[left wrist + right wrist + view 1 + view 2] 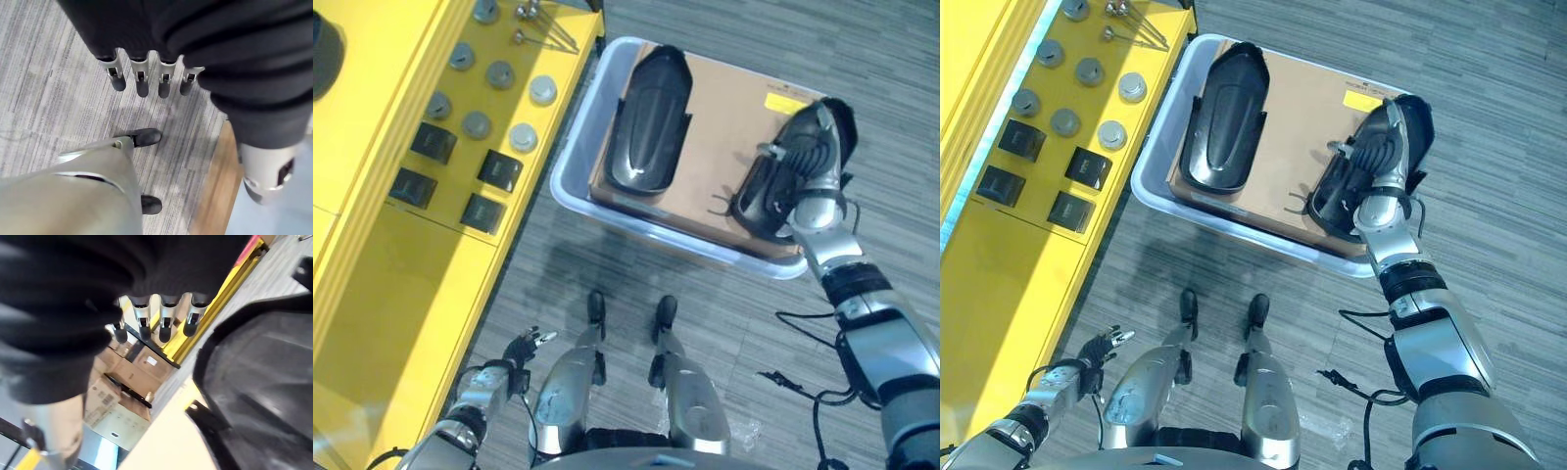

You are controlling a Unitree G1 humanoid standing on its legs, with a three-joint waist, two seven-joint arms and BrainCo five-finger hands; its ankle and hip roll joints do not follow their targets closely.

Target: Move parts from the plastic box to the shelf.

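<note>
Right hand (803, 162) reaching into the plastic box (570, 171).
Moving over a black part (766, 201), fingers (165, 323) extending loosely, gripping nothing.

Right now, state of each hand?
Left hand: open, fingers relaxed, holding nothing, low beside the yellow shelf.
Right hand: over the black moulded plastic part in the grey plastic box; open, holding nothing.

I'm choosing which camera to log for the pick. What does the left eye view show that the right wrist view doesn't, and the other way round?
Left eye view alone: the yellow shelf with round and square parts, the plastic box, a second black part, and the left hand low by the shelf. Right wrist view alone: stacked cardboard boxes in the background. Both: the right hand at the black part on the box's right side.
</note>
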